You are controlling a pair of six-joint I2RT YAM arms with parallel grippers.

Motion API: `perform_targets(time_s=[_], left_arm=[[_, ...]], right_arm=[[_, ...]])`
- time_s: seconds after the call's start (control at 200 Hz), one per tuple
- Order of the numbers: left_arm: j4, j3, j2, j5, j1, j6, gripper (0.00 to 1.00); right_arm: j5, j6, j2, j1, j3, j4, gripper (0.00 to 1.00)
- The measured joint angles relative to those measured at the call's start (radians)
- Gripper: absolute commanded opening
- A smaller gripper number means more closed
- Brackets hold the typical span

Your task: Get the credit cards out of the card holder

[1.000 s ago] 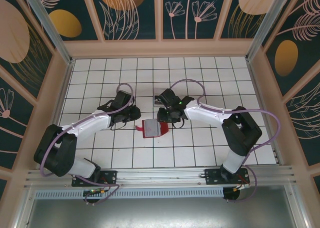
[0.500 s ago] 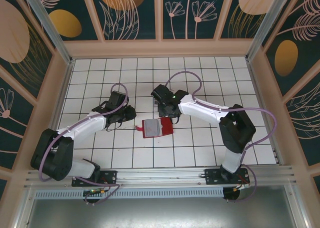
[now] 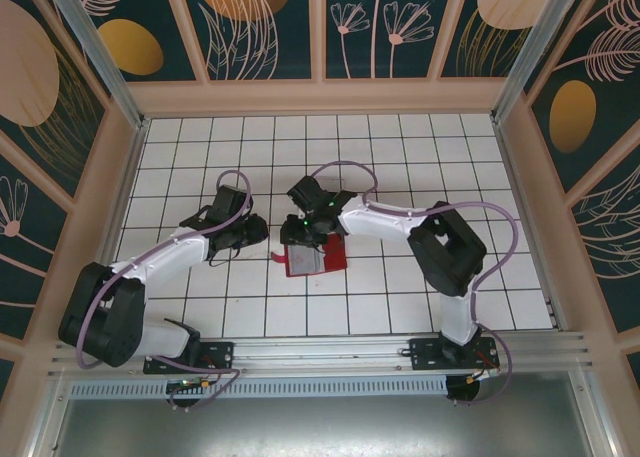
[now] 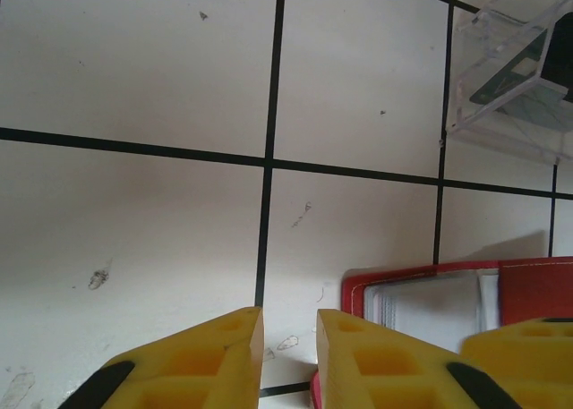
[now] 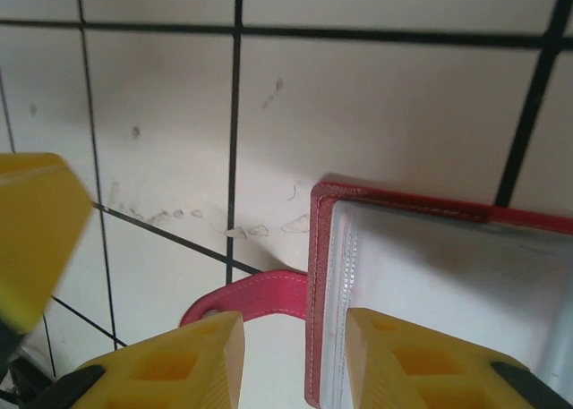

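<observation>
You have the card holder (image 3: 312,259) lying open on the tiled table (image 3: 400,307), its see-through sleeves (image 5: 430,275) facing up with pale layered edges packed inside. The clear tray (image 4: 470,87) near it holds one dark flat piece (image 4: 515,69). Your right gripper (image 5: 295,328) stands parted over the holder's red edge, and your left gripper (image 4: 288,324) is parted a little, with nothing in it, over bare tile beside the holder.
</observation>
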Motion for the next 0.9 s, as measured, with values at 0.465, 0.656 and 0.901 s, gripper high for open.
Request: perform_targets(time_s=[0.465, 0.656, 0.901], left_arm=[[0.000, -0.001, -0.008, 0.004, 0.000, 0.000, 0.25], [0.000, -0.001, -0.008, 0.007, 0.000, 0.000, 0.25], [0.000, -0.001, -0.008, 0.008, 0.000, 0.000, 0.25]], right_arm=[[-0.055, 0.008, 0.045, 0.004, -0.002, 0.025, 0.36], [-0.045, 0.008, 0.048, 0.006, -0.010, 0.005, 0.36], [0.024, 0.007, 0.048, 0.016, -0.002, -0.059, 0.36]])
